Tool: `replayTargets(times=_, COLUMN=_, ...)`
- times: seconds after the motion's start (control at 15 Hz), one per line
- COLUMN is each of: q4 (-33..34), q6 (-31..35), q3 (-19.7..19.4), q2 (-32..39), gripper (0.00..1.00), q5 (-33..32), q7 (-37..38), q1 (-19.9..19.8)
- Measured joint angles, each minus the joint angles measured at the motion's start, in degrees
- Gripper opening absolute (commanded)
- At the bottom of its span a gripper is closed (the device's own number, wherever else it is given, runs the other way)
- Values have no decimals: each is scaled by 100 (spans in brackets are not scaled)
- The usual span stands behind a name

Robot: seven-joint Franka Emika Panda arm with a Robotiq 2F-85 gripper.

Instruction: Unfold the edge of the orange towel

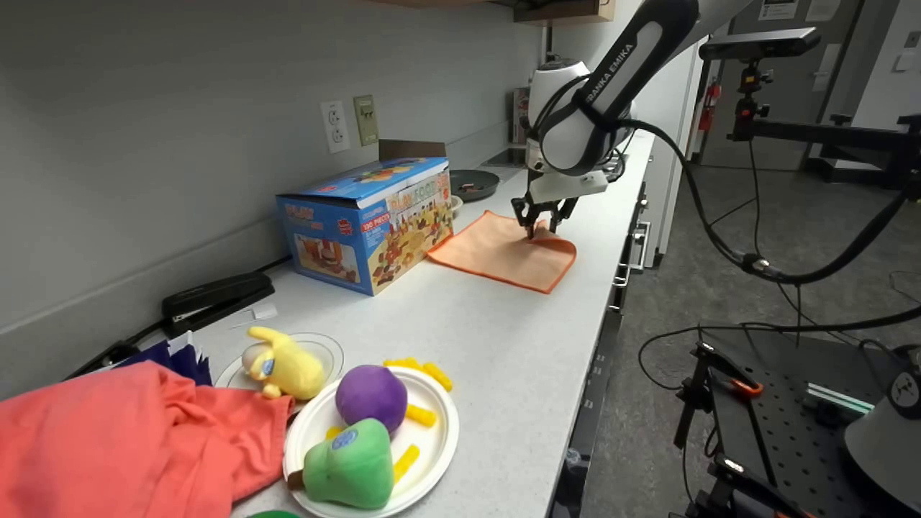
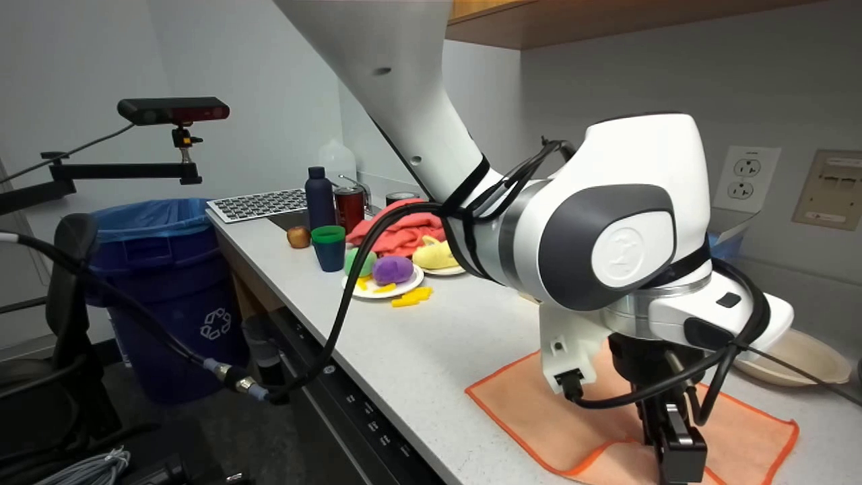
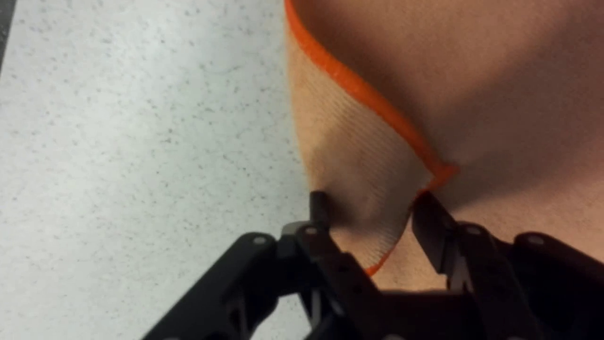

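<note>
- White, dark-flecked counter (image 3: 165,141) runs along a grey wall (image 1: 180,144) that carries an outlet (image 1: 335,126).
- Orange towel (image 1: 496,248) lies on the counter near a play-food box (image 1: 370,223), one corner turned back as a flap (image 3: 363,137).
- Gripper (image 3: 373,205) is low over the towel, fingers (image 3: 430,224) parted, the flap between their tips.
- Dark floor (image 1: 719,288) below; in an exterior view, a blue recycling bin (image 2: 168,283).

The Franka Emika Panda arm (image 1: 622,68) enters an exterior view near one o'clock and slants down toward seven. In an exterior view its white forearm (image 2: 397,74) runs toward five, to the wrist (image 2: 646,155). Below that, in both exterior views, the gripper (image 1: 542,229) points to six. In the wrist view its two black fingers (image 3: 434,226) stand well parted, reaching toward twelve, with a gap between their tips.
</note>
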Motion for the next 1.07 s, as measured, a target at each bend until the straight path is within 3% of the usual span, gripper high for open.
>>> replayTargets(times=0.13, q4=45, q6=0, q3=0, q2=-3, gripper=6, q5=112, q7=-3, q1=0)
replayTargets(times=0.27, q4=84, q6=0, q3=-5, q2=-6, gripper=0, q5=203, q7=-3, q1=-2)
replayTargets(times=0.6, q4=112, q6=-1, q3=-45, q2=-7, gripper=1, q5=326, q7=-4, q1=-7)
replayTargets(times=1.07, q4=220, q6=-251, q3=2, q2=-137, gripper=1, q5=1725, q7=-725, q1=-279)
